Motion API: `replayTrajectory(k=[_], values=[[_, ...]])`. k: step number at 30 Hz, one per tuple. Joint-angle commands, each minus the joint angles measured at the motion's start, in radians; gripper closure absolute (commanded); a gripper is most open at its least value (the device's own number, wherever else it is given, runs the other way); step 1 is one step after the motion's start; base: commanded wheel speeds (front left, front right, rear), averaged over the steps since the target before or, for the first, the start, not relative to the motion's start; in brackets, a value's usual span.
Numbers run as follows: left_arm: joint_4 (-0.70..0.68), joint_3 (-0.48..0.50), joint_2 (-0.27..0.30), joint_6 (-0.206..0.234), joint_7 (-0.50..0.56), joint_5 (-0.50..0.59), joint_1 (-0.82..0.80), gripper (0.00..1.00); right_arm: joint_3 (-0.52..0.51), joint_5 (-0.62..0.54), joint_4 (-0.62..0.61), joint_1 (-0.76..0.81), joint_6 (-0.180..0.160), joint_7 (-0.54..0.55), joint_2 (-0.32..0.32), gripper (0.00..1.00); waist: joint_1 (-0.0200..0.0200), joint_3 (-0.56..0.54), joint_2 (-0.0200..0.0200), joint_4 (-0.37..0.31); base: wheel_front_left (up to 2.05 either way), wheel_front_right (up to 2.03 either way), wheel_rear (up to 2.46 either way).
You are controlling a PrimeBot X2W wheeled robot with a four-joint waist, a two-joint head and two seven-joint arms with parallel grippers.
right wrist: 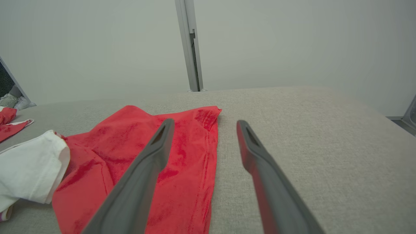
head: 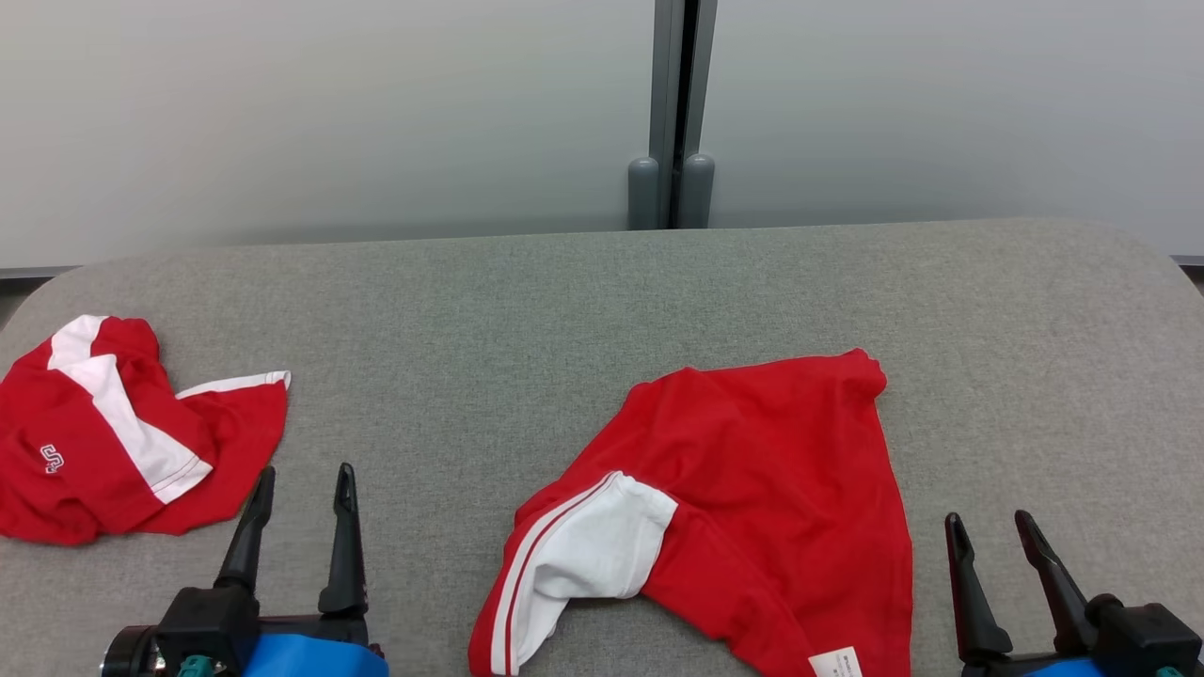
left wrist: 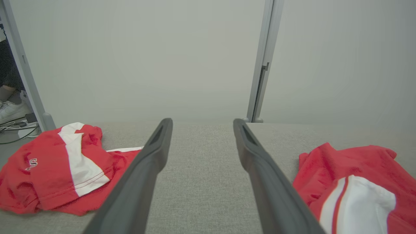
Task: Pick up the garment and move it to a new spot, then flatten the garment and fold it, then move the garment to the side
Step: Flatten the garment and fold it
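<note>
1. Near the middle of the bench, the garment lies rumpled with its white sleeve showing, apparently awaiting flattening.
2. Left hand and right hand hover open and empty on either side of it, likely poised to spread it.
3. Another red garment sits crumpled at the far left.

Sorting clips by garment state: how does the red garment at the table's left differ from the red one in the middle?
The left garment is bunched into a heap; the middle garment lies spread wider, though creased. The left garment shows a small white logo; the middle garment shows a white label at its near edge. Both are red with white panels.
</note>
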Motion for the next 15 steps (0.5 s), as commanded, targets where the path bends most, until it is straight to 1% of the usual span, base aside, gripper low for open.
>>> replayTrajectory(k=[1,5,9,12,15], values=[[-0.001,0.009,0.000,-0.002,-0.003,0.006,0.008,0.00,-0.005,-0.002,0.005,0.014,0.001,-0.003,0.000,0.00,0.0000,0.000,0.0000,-0.001,0.00,0.00,0.00],[0.011,0.048,0.003,-0.016,-0.003,0.028,0.006,0.00,-0.023,-0.007,0.024,0.010,0.001,-0.003,0.001,0.00,0.0000,0.005,0.0000,-0.002,0.00,0.00,0.00],[0.013,0.067,-0.008,-0.033,-0.003,0.046,-0.005,0.00,-0.026,-0.011,0.033,-0.011,0.001,-0.003,-0.007,0.00,0.0000,0.015,0.0000,0.003,0.00,0.00,0.00],[0.013,0.063,-0.022,-0.043,-0.003,0.061,-0.017,0.00,-0.010,-0.018,0.045,-0.056,0.001,0.002,-0.027,0.00,0.0000,0.026,0.0000,0.011,0.00,0.00,0.00],[0.010,0.059,-0.032,-0.051,-0.003,0.070,-0.029,0.00,0.007,-0.022,0.063,-0.136,0.001,0.030,-0.053,0.00,0.0000,0.041,0.0000,0.022,0.00,0.00,0.00]])
